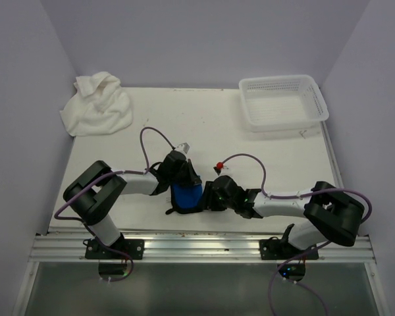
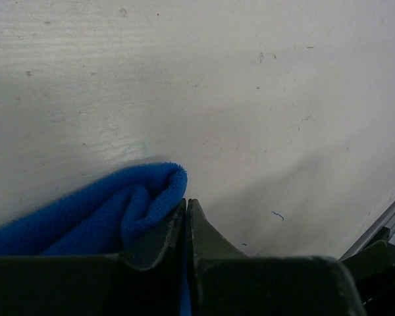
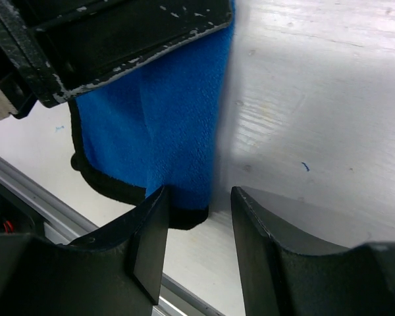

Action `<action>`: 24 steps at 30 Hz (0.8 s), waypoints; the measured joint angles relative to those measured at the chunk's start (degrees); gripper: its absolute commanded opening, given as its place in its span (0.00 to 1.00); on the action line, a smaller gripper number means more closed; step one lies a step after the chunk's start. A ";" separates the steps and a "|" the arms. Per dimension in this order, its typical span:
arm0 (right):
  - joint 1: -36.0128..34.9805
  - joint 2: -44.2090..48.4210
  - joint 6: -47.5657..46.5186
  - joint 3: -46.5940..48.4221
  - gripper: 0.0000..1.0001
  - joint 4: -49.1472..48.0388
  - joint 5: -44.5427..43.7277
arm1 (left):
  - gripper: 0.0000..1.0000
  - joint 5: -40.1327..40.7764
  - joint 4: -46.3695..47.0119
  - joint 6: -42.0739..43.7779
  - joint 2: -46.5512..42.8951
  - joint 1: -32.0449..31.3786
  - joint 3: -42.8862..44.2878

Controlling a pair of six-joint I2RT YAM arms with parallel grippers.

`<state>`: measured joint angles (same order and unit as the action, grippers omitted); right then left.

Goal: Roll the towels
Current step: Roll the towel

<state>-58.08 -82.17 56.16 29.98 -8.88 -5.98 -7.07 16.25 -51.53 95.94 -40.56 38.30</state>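
Blue towel [image 1: 185, 196] sits near front edge of the desk [image 1: 204, 131], about ctr, right btwn my two hands. It's small, bright blue, fuzzy nap, w/ a black stitched hem round the edge. It's not flat: bunched into a compact wad, and in L wrist view the cloth [image 2: 105, 214] is doubled over into a soft rounded fold, fat lip at the tip.

L hand [image 1: 184, 178]: fingers together [image 2: 186, 205], only a hairline gap, thin strip of blue showing in it, so clamped on the blue towel's fold. The fold lip presses against my L finger.

R hand [image 1: 214, 194]: fingers apart [image 3: 197, 194], nothing pinched. The towel's black-hemmed corner [image 3: 164, 131] lies just in front of the L-side finger and partly across the gap; bare desk in front of the other finger. Can't tell if that finger touches the cloth.

White towel [image 1: 97, 105]: much bigger, textured, crumpled in a heap at far L corner of desk, well apart from both hands. White perforated basket [image 1: 283, 102] at far R corner.
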 measured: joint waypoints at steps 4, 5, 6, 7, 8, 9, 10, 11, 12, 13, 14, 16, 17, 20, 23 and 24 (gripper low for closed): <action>-2.03 -1.68 -0.02 1.90 0.40 1.11 -2.14 | 0.07 0.00 0.07 -0.15 -0.26 0.00 -0.42; -2.45 -2.10 -0.02 2.43 0.39 1.57 -2.67 | 0.07 0.00 0.07 -0.22 -0.35 0.00 -0.55; -2.80 -2.47 -0.02 2.97 0.34 2.12 -3.30 | 0.07 0.07 0.11 -0.37 -0.42 0.00 -0.63; -3.13 -2.78 -0.04 3.41 0.31 2.49 -3.67 | 0.07 0.07 0.17 -0.39 -0.46 0.00 -0.72; -3.39 -3.04 0.15 3.82 0.29 2.84 -3.93 | 0.07 0.09 0.17 -0.39 -0.50 0.00 -0.72; -3.54 -3.23 0.24 4.11 0.22 3.06 -4.07 | 0.07 0.09 0.17 -0.42 -0.50 0.00 -0.72; -3.69 -3.32 0.31 4.31 0.19 3.21 -4.28 | 0.07 0.15 0.15 -0.42 -0.55 0.00 -0.72; -3.78 -3.34 0.42 4.42 0.17 3.41 -4.57 | 0.07 0.22 0.11 -0.42 -0.61 0.00 -0.72; -3.82 -3.34 0.52 4.48 0.10 3.61 -4.85 | 0.07 0.31 0.00 -0.42 -0.70 0.00 -0.72; -3.87 -3.34 0.52 4.57 0.08 3.78 -5.03 | 0.07 0.42 -0.09 -0.42 -0.81 0.00 -0.72; -3.87 -3.34 0.63 4.63 0.05 4.02 -5.11 | 0.07 0.50 -0.15 -0.42 -0.90 0.00 -0.72; -3.87 -3.34 0.72 4.90 0.00 4.59 -5.35 | 0.07 0.72 -0.44 -0.42 -1.09 0.02 -0.72; -3.89 -3.32 0.72 5.01 0.00 4.87 -5.49 | 0.07 0.81 -0.52 -0.39 -1.16 0.02 -0.72; -3.91 -3.21 0.48 5.70 0.00 6.51 -6.23 | 0.08 1.09 -0.94 -0.39 -1.46 0.04 -0.72; -3.91 -2.56 -0.61 6.80 0.00 9.57 -7.13 | 0.10 1.31 -1.84 -0.37 -1.95 0.07 -0.55; -3.91 -2.19 -1.31 7.37 0.00 11.08 -7.58 | 0.10 1.33 -2.25 -0.35 -2.16 0.07 -0.39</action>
<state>-62.00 -84.36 54.85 37.34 2.20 -13.56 -5.74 14.00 -51.88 93.78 -40.49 37.91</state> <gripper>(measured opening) 0.031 0.094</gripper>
